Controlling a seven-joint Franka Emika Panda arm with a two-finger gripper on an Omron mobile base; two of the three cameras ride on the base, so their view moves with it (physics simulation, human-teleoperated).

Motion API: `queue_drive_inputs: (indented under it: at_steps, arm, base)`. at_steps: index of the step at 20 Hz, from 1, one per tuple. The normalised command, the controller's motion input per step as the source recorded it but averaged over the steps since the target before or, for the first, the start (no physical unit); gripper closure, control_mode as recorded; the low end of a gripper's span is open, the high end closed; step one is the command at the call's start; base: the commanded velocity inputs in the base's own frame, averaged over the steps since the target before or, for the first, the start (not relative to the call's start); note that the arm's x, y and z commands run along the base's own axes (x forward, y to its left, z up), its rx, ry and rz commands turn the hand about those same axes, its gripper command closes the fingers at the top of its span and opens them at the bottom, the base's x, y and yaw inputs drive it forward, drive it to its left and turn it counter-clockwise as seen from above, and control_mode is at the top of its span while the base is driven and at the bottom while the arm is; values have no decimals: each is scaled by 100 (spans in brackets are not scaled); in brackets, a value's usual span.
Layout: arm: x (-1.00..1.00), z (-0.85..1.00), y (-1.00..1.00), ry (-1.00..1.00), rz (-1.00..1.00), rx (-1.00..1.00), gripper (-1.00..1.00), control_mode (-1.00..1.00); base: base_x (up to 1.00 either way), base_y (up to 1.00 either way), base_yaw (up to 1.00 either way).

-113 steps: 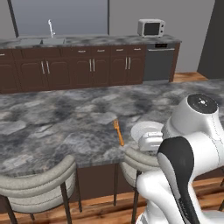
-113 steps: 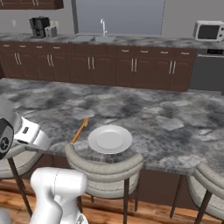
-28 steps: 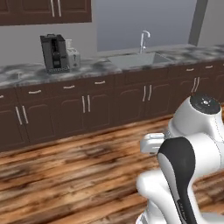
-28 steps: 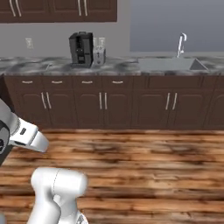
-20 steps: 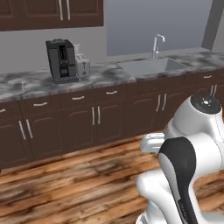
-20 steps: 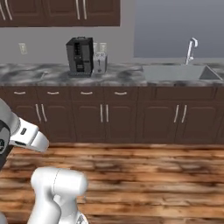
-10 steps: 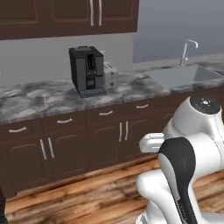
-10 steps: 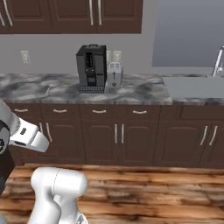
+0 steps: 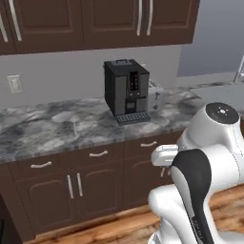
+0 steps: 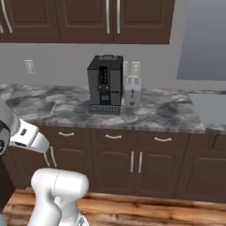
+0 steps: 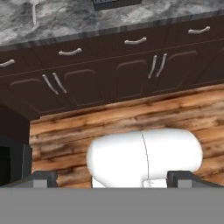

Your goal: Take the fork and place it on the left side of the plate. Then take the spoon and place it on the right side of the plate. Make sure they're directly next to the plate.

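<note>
Both base views show a black coffee machine (image 9: 126, 90) beside a toaster (image 9: 155, 94) on the marble worktop (image 9: 43, 128), while the hand view shows the spoon (image 11: 33, 10) lying there and the end effector (image 11: 112, 177) spread wide, empty.

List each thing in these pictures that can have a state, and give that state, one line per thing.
spoon: lying flat on the counter, left of the coffee machine, not held
coffee machine: upright, nothing under its spout
toaster: upright, right beside the coffee machine
upper cabinet doors: shut
lower cabinet doors: shut
drawers: shut
gripper: open, holding nothing
</note>
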Motion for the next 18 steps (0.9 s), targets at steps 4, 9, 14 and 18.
queue_drive_inputs:
  at_steps: [4, 9, 14, 18]
  arm:
    - [0, 0, 0, 0, 0, 0, -100, 100]
    - [0, 0, 0, 0, 0, 0, -100, 100]
    - [0, 0, 0, 0, 0, 0, -100, 100]
    - [0, 0, 0, 0, 0, 0, -100, 100]
  base:
    - [41, 61, 20]
    - [51, 62, 16]
    - [84, 29, 10]
    - [78, 8, 6]
